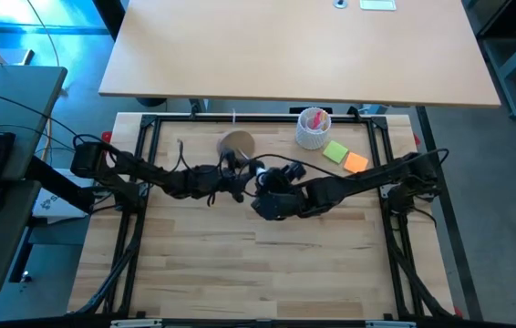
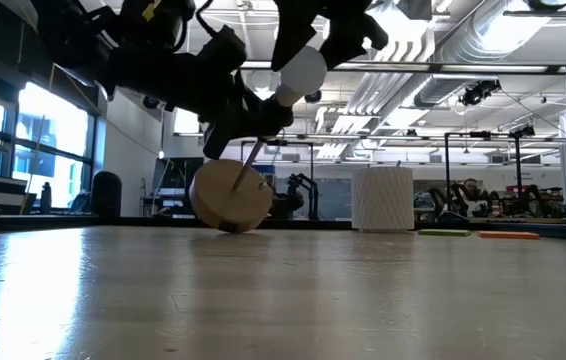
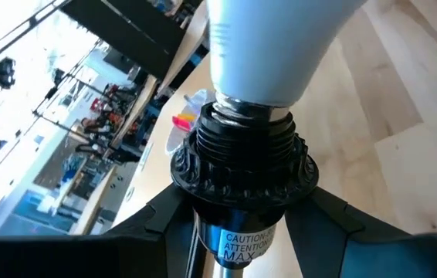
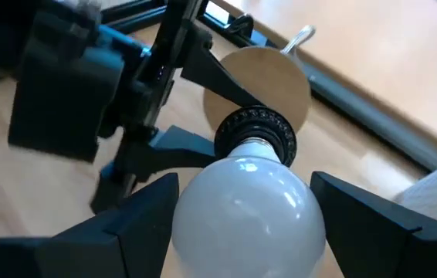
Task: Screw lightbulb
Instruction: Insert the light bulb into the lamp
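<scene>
- Holding the lightbulb (image 4: 249, 205) off the counter (image 1: 267, 264) at centre frame in the high view, between the two arms; in the low view showing at upper centre, above the tilted wooden disc stand (image 2: 231, 196).
- Clamping the right claw (image 4: 245, 212) on the white globe, one finger on each side of it in the right wrist view.
- Gripping the black ribbed socket (image 3: 242, 158) with the left claw (image 3: 238, 224), fingers closed around its lower neck by the printed label, at lower centre of the left wrist view.
- Sitting already with the bulb's silvery base (image 3: 245, 112) partly inside the socket, a few threads showing at the rim; probably mid-screwing, not yet seated.
- Judging the bulb as light, rigid, smooth and breakable: a slippery rounded shell that may spin inside the pads or crack under too much squeeze.
- Taking hold best at the globe's widest girth, as now, with gentle pressure, keeping the bulb's axis in line with the socket to avoid cross-threading.
- Leaving the white ribbed cup (image 1: 313, 129) and the green and orange notes (image 1: 345, 157) untouched at upper right of the counter, well apart.
</scene>
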Action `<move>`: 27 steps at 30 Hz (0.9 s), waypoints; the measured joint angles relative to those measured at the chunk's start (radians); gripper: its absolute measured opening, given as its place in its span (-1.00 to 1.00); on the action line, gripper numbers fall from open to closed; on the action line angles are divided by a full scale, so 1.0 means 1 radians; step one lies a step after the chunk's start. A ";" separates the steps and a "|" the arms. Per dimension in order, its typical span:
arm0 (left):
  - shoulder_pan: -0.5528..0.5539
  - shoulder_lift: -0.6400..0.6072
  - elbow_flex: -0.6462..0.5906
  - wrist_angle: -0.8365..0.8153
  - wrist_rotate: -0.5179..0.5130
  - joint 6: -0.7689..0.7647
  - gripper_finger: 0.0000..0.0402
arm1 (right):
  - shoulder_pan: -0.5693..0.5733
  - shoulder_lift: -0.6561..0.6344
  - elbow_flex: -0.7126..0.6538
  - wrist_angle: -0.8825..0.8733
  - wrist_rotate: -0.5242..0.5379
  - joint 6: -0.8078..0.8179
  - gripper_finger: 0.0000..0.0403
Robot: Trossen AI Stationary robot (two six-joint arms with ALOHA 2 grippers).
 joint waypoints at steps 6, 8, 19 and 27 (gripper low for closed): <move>-0.026 0.000 0.000 -0.013 0.026 0.067 -0.21 | 0.001 -0.023 0.000 0.015 -0.029 0.208 0.42; -0.027 0.000 0.000 -0.013 0.032 0.068 -0.21 | 0.001 -0.027 0.000 0.015 -0.026 0.261 0.42; -0.027 -0.001 0.003 -0.011 0.028 0.012 -0.21 | 0.013 -0.027 0.000 0.017 0.009 0.191 0.42; -0.021 -0.003 0.005 0.001 0.045 -0.034 -0.21 | 0.034 -0.027 0.000 0.012 0.044 0.075 0.42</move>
